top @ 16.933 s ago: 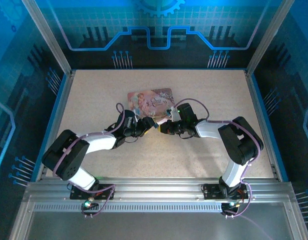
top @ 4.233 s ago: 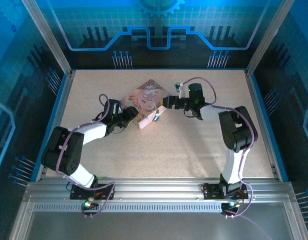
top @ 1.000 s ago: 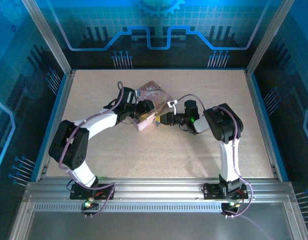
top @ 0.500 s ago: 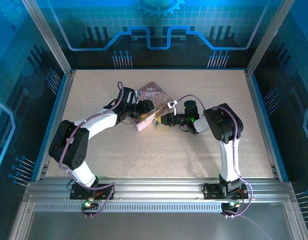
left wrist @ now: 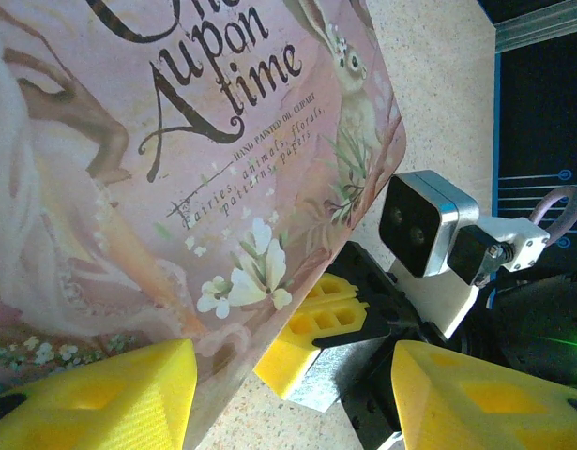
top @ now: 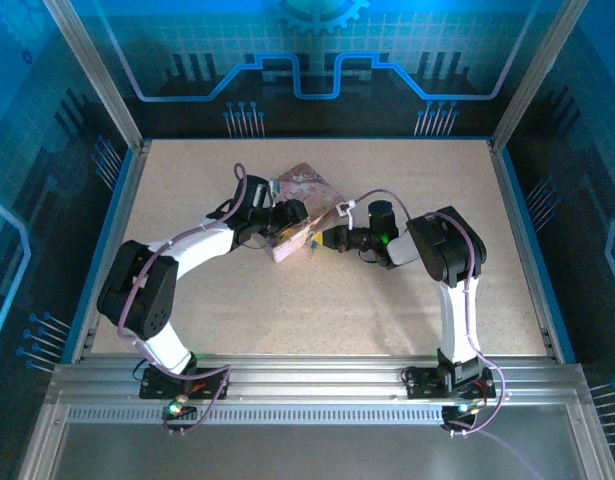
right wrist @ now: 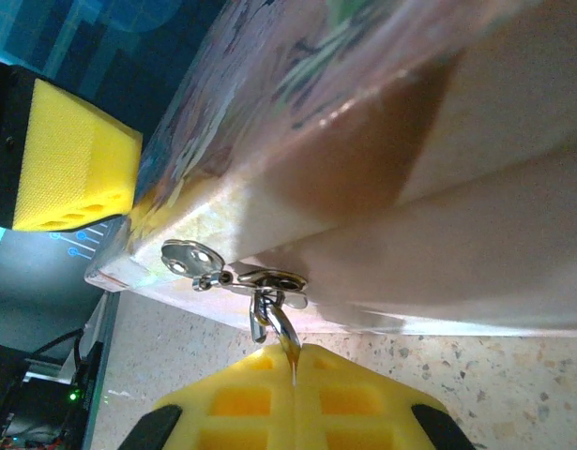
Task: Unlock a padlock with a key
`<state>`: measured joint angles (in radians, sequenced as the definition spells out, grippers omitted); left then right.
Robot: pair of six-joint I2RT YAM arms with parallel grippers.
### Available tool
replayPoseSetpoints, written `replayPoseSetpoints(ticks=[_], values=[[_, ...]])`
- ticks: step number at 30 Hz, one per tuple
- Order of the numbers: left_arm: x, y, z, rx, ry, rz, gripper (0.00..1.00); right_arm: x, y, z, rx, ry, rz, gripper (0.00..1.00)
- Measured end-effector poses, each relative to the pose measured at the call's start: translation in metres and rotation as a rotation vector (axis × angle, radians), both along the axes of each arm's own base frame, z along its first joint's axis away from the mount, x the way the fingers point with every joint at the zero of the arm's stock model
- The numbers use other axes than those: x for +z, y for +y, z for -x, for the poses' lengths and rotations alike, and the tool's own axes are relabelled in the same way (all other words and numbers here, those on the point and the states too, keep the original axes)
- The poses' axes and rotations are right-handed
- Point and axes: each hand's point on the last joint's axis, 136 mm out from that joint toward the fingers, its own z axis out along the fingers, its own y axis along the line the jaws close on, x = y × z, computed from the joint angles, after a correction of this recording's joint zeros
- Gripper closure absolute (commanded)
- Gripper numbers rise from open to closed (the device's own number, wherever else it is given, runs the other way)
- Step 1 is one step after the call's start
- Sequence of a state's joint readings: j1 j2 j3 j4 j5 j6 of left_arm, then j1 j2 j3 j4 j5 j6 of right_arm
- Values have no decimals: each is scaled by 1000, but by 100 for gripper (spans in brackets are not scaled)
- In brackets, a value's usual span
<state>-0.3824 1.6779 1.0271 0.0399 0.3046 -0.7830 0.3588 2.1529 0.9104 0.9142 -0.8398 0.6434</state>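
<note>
The pink illustrated tin [top: 305, 192] lies mid-table, and its long side wall [right wrist: 438, 187] runs across the right wrist view. A small metal clasp [right wrist: 269, 278] sits on that wall. From it hangs the tiny padlock [right wrist: 288, 336], seen edge-on. My right gripper [right wrist: 295, 351] is shut on its lower part, yellow fingertips pressed together. Seen from above, the right gripper [top: 323, 240] meets the tin's near-right side. My left gripper [left wrist: 293, 366] is open at the tin's corner. One finger [left wrist: 100, 398] lies at the lid's edge [left wrist: 222, 309], the other stands well off. The key is hidden.
The two arms meet at the tin from left and right, so the right gripper's yellow finger [left wrist: 316, 323] and wrist camera [left wrist: 424, 225] sit just beyond my left fingers. A blue-edged rail [top: 122, 220] and glass walls ring the speckled table [top: 317, 320].
Over the last second the right gripper's fingers closed together on the hanging padlock. The left arm and the tin stayed where they were.
</note>
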Motion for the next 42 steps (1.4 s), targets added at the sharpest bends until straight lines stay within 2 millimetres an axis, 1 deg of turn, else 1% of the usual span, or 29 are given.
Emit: replayPoseSetpoints(ticks=[13,42], values=[[0,2,-1,11,-33,5,41,5,-3,-11,-99,89,-42,96],[1,4,4,11,-78,24,41,4,-8,-25,-201,161,-56,97]])
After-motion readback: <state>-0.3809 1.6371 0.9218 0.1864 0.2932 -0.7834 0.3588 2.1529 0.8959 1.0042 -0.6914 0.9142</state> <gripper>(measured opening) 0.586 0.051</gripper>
